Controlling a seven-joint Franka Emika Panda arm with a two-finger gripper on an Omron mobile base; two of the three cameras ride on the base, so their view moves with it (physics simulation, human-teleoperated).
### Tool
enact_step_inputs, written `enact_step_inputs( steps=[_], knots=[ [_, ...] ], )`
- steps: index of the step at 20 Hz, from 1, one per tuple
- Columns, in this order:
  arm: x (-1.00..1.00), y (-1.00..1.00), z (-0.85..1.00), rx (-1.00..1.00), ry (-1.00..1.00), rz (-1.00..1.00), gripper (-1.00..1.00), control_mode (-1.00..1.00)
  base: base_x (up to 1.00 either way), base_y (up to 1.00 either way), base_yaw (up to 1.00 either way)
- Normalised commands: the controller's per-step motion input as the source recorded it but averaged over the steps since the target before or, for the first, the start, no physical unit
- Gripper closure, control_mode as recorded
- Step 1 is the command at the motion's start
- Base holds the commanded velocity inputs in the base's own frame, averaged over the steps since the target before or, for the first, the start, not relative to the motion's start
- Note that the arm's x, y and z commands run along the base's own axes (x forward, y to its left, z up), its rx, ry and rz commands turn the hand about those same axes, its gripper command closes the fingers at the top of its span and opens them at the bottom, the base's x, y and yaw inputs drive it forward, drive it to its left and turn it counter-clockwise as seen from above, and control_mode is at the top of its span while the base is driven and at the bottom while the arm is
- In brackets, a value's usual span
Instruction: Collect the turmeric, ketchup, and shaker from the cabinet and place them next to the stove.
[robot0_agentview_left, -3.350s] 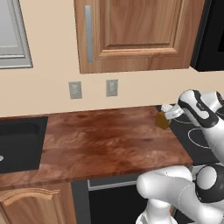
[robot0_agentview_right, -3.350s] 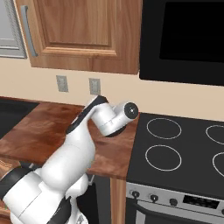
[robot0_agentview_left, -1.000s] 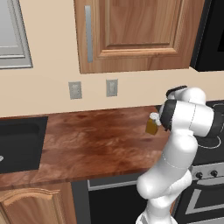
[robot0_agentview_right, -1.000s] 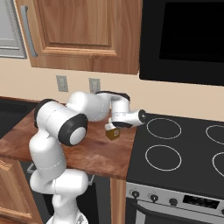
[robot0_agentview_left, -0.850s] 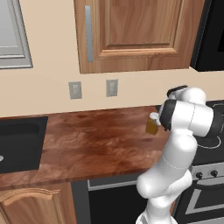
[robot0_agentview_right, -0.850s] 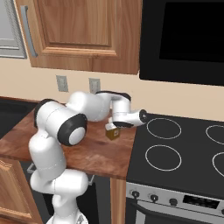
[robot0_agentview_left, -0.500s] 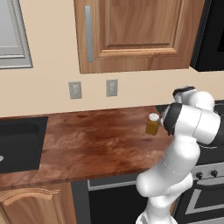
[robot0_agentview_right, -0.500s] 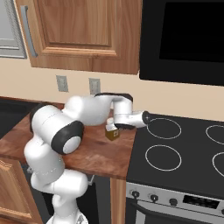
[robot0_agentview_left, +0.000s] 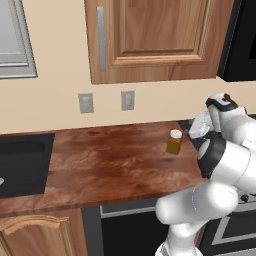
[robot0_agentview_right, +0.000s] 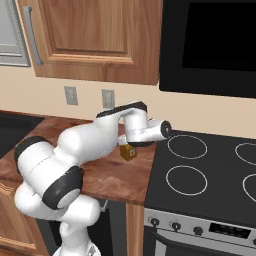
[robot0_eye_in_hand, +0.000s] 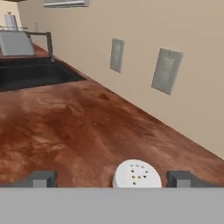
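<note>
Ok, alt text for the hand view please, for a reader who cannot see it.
Looking down along the open fingers, the white perforated lid of the turmeric sits between them on a reddish-brown counter. Two wall outlets are on the beige wall behind, and a dark sink lies at the far end.

I see the turmeric (robot0_agentview_left: 174, 142) standing upright on the brown counter, a small squat amber-yellow jar with a white lid, just beside the left edge of the stove (robot0_agentview_right: 200, 175), a black glass cooktop with white rings. From the hand camera its lid (robot0_eye_in_hand: 137, 174) shows perforated with small holes. The cabinet (robot0_agentview_left: 150, 37) above hangs with its raised-panel door closed.
</note>
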Motion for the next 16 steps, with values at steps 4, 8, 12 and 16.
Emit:
enact_step_inputs(
  steps=[4, 8, 12, 16],
  knots=[
    [-0.55, 0.37, 0.54, -0.05, -0.11, 0.0, -1.0, -1.0, 0.0, 0.0, 0.0],
    [-0.77, 0.6, 0.33, -0.06, -0.02, 0.0, -1.0, -1.0, 0.0, 0.0, 0.0],
    [-0.82, 0.76, 0.21, -0.06, 0.01, 0.0, -1.0, -1.0, 0.0, 0.0, 0.0],
    [-0.78, 0.9, 0.27, -0.05, 0.08, -0.03, -1.0, -1.0, 0.0, 0.0, 0.0]
  ],
)
